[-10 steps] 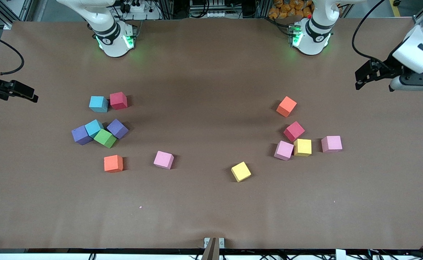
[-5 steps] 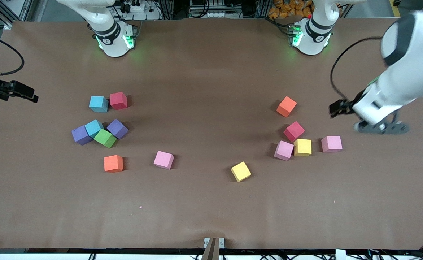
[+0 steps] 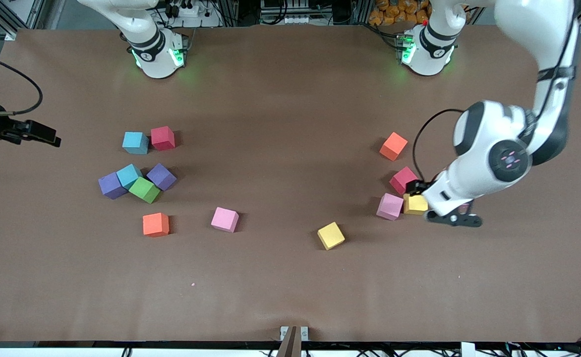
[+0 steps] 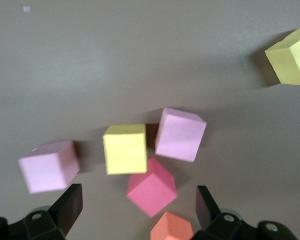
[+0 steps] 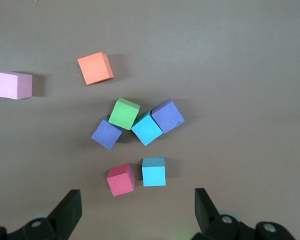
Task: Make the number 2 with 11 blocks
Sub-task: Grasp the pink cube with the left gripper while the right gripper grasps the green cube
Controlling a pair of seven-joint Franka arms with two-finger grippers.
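Toward the right arm's end, mid-frame, a pair of blocks (image 3: 163, 138) sat close together. Lower in the frame lay a cluster of four (image 3: 145, 190), and lower still two separate blocks (image 3: 155, 224). A lone block (image 3: 330, 235) lay in the lower middle. Toward the left arm's end, an outlying block (image 3: 393, 146) lay above a tight group of three (image 3: 389, 206), with the left gripper (image 4: 135, 210) over them. The right gripper (image 3: 47, 134) hung at the frame's edge.

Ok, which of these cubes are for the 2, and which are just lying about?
For the job:
pink blocks, yellow blocks, purple blocks, orange blocks, green block, red blocks: twelve, one more than needed.
Left gripper, open, over the red, yellow and pink cluster; right gripper waits, open, over its end of the table.

Lying about:
light blue cubes.
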